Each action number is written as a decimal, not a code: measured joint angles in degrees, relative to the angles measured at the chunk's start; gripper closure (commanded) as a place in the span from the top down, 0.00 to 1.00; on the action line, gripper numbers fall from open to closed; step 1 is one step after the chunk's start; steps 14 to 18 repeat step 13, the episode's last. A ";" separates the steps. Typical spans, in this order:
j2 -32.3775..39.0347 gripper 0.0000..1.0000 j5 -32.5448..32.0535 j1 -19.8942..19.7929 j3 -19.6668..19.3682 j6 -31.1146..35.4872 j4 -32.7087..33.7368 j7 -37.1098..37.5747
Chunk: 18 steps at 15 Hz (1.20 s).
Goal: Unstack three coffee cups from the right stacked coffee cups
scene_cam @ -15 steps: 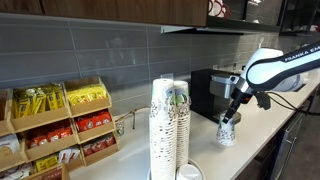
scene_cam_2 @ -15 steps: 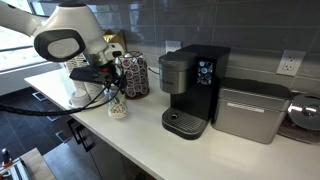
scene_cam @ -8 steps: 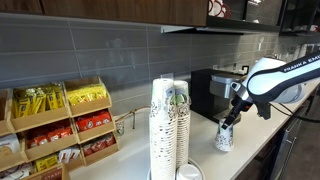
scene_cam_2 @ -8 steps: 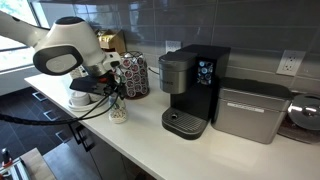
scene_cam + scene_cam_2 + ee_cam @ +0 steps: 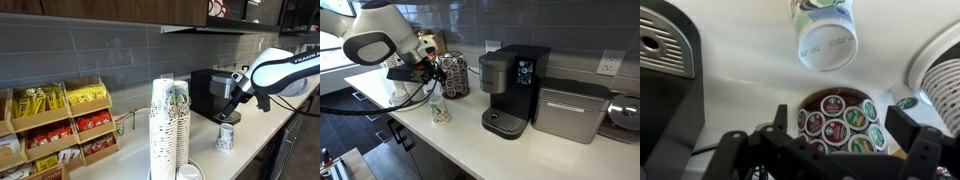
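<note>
One coffee cup point(image 5: 225, 138), white with greenish speckled print, stands alone on the white counter in front of the coffee machine; it also shows in the other exterior view point(image 5: 441, 113). In the wrist view the cup point(image 5: 827, 35) shows its round base at the top of the picture. My gripper point(image 5: 231, 112) hangs just above the cup, apart from it point(image 5: 432, 88). Its fingers point(image 5: 825, 140) are spread wide and hold nothing. The right stacked coffee cups point(image 5: 178, 125) stand as a tall column next to a twin column point(image 5: 160, 128).
A black coffee machine point(image 5: 510, 90) and a silver appliance point(image 5: 568, 110) stand on the counter point(image 5: 470, 140). A round coffee pod holder point(image 5: 835, 120) stands beside my fingers point(image 5: 453, 75). A wooden snack rack point(image 5: 60, 125) stands by the tiled wall.
My gripper has let go of the cup and risen above it. The cup stays on the counter, a little lower in the picture than one second ago.
</note>
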 measured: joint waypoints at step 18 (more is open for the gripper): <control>-9.95 1.00 -6.70 -3.14 4.92 -25.79 12.76 11.27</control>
